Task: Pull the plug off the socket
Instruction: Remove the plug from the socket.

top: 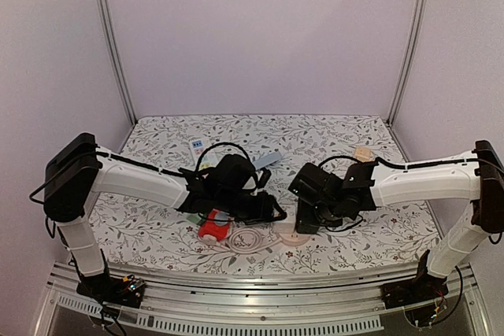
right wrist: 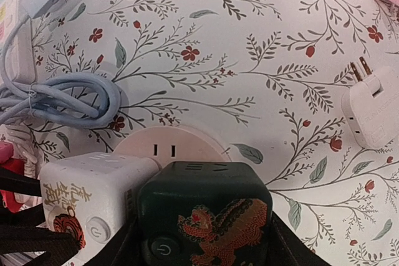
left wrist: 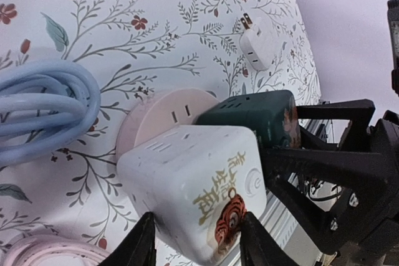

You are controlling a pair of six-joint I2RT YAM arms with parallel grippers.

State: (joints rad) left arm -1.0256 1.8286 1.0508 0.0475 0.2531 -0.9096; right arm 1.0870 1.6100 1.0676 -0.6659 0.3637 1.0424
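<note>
A white cube plug (left wrist: pixel 193 191) with a tiger print sits tight against a dark green cube (left wrist: pixel 252 119) with a dragon print, both over the round pink socket (left wrist: pixel 162 116). My left gripper (left wrist: pixel 198 244) is part open around the white cube's sides. In the right wrist view, my right gripper (right wrist: pixel 202 244) is shut on the green cube (right wrist: pixel 206 216), with the white cube (right wrist: pixel 87 191) to its left and the pink socket (right wrist: pixel 168 144) behind. The join between cubes and socket is hidden. From above, both grippers (top: pixel 268 210) (top: pixel 303 222) meet at the table's front centre.
A coiled blue cable (right wrist: pixel 62 101) lies left of the socket. A small white two-pin adapter (right wrist: pixel 371 113) rests on the floral cloth to the right. A red item (top: pixel 213 228) and a pale coiled cord (top: pixel 248 241) lie under the left arm.
</note>
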